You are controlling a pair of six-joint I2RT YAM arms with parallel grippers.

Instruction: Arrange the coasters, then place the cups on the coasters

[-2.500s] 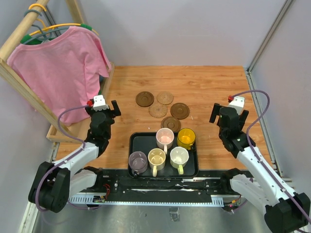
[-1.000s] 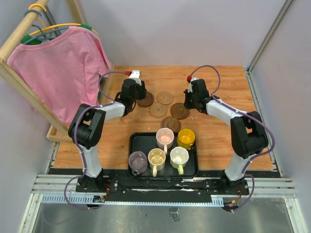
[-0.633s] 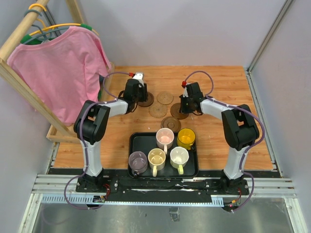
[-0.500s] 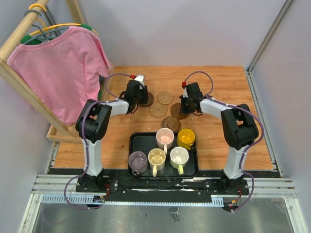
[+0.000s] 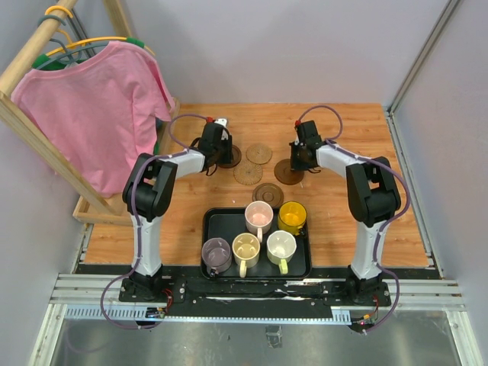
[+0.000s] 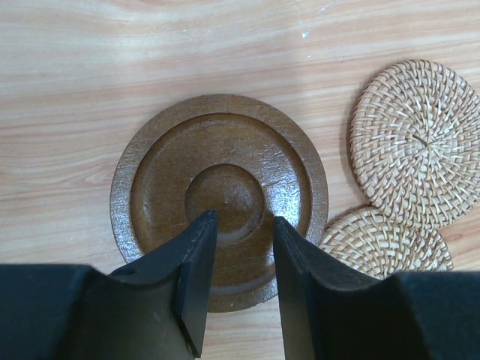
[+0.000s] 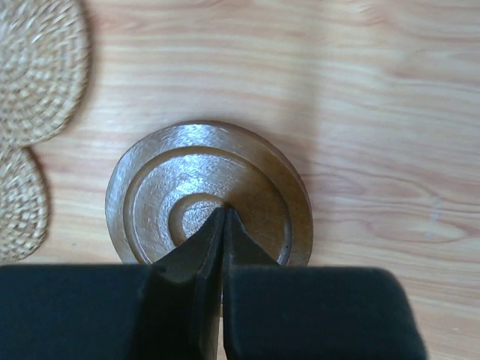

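Note:
Two dark wooden coasters, two tan woven ones (image 5: 258,153) (image 5: 248,174) and a third dark one (image 5: 268,194) lie mid-table. My left gripper (image 5: 220,149) (image 6: 241,220) hovers over the left dark coaster (image 5: 231,158) (image 6: 219,169), its fingers a little apart and nothing between them. My right gripper (image 5: 300,155) (image 7: 223,215) is shut, its tips on the centre of the right dark coaster (image 5: 290,174) (image 7: 247,180). The pink (image 5: 258,217), amber (image 5: 292,216), purple (image 5: 216,253), cream-yellow (image 5: 246,248) and pale green (image 5: 280,245) cups stand on the black tray (image 5: 221,224).
A wooden rack (image 5: 122,204) with a pink shirt (image 5: 99,107) on a hanger fills the left side. Grey walls close the back and right. In the left wrist view two woven coasters (image 6: 416,142) (image 6: 386,240) lie right of the dark one.
Both arms swung in from the table's left and right sides to the coasters. In the last half second the right gripper and its dark coaster shifted slightly right; the left gripper edged right.

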